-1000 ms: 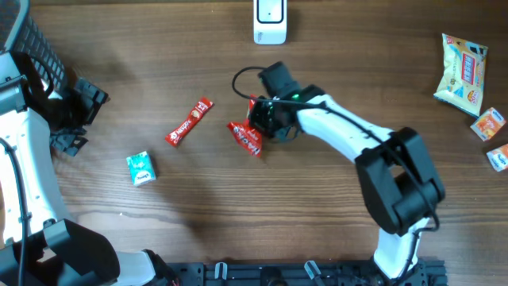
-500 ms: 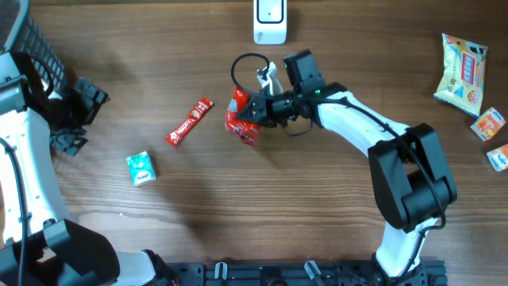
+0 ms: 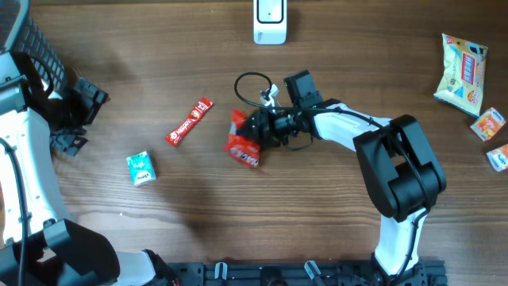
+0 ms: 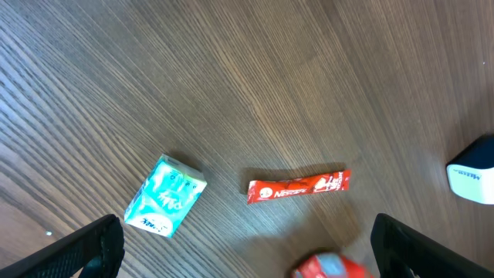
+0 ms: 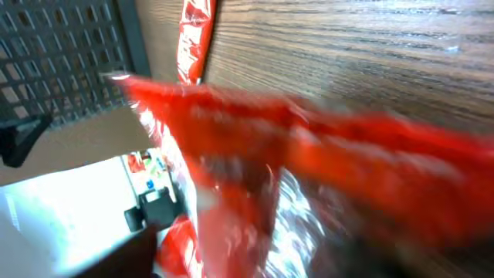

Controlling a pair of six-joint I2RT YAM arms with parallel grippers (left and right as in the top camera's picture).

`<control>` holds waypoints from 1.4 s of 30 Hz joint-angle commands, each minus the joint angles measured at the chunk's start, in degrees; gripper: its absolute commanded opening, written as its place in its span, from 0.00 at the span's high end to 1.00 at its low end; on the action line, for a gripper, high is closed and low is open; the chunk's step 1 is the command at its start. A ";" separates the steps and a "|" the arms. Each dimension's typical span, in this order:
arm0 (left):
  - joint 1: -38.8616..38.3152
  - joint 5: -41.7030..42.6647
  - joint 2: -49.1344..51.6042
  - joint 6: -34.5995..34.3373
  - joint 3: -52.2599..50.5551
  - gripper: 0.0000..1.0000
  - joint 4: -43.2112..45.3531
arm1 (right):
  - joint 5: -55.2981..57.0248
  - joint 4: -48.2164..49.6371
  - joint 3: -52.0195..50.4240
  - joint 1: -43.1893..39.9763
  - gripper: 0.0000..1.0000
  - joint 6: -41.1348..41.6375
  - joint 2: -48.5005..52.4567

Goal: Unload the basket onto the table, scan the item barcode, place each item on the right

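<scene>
while the left gripper [image 4: 247,251] gapes wide at nine o'clock, the right gripper [image 3: 260,127] sits at one red packet [image 3: 243,144] mid-table, jaws' state unclear; one red stick [image 3: 189,121], one teal box [image 3: 141,168] toward nine.
</scene>
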 commanded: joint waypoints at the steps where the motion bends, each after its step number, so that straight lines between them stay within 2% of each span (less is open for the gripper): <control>1: 0.15 -0.74 0.17 0.24 0.31 0.00 -0.02 | 0.98 -0.20 0.11 -0.94 0.00 0.90 0.57; 3: 0.17 -0.74 0.17 0.26 0.31 0.00 -0.02 | 1.29 -1.46 0.13 -1.92 0.00 0.83 0.33; 8: 0.17 -0.74 0.17 0.26 0.31 0.00 -0.02 | 8.11 -11.80 0.55 -5.86 0.00 -3.10 -3.98; 12: 0.15 -0.74 0.17 0.26 0.31 0.00 -0.02 | 20.68 -26.56 4.61 -7.52 0.01 -10.56 -11.52; 15: 0.17 -0.74 0.17 0.26 0.31 0.00 -0.02 | 31.17 -36.65 9.81 -5.33 0.01 -16.55 -17.31; 19: 0.15 -0.74 0.17 0.26 0.31 0.00 -0.02 | 44.22 -44.15 15.50 1.46 0.00 -25.86 -21.38; 27: 0.17 -0.72 0.17 0.26 0.31 0.00 -0.02 | 77.37 -40.81 17.51 24.83 0.01 -41.75 -20.28; 31: 0.15 -0.74 0.17 0.26 0.31 0.00 0.00 | 90.12 -36.81 17.51 31.95 0.00 -47.52 -16.39; 36: 0.15 -0.72 0.17 0.24 0.31 0.00 0.00 | 87.93 -33.22 17.51 35.12 0.00 -50.58 -9.79; 42: 0.15 -0.74 0.17 0.26 0.31 0.00 -0.02 | 86.33 -32.22 17.51 37.05 0.00 -49.86 -3.93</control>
